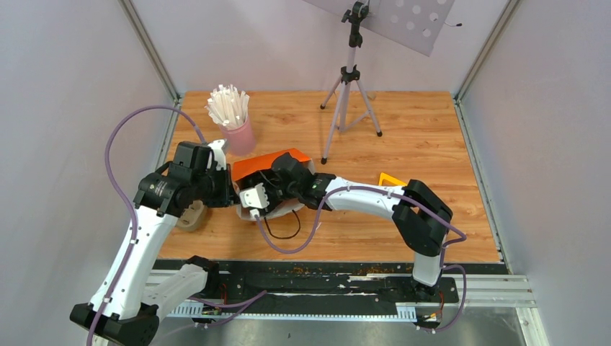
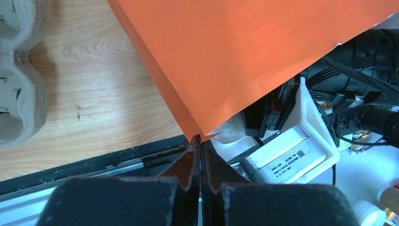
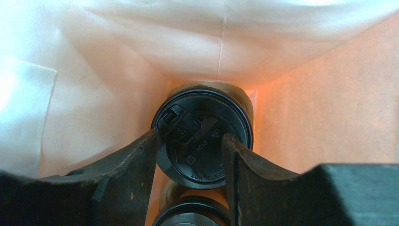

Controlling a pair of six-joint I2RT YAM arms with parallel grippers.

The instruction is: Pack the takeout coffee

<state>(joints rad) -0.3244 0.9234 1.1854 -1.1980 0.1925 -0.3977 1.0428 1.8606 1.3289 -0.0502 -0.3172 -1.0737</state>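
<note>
Seen from above, the orange paper bag [image 1: 270,162] swallows the right gripper's fingers and the coffee altogether. Deep inside the bag, the black lid [image 3: 202,136] covers the takeout coffee cup [image 3: 247,101], so only a brown sliver of it shows. Whether the gripper's fingers [image 3: 131,165] press the lid or merely flank it, I can't tell. A second black lid [image 3: 193,216] is cut off by the bottom edge. The pulp cup tray [image 1: 191,215] sits mostly behind the left arm [image 1: 144,223], and in the left wrist view it runs off the left edge.
</note>
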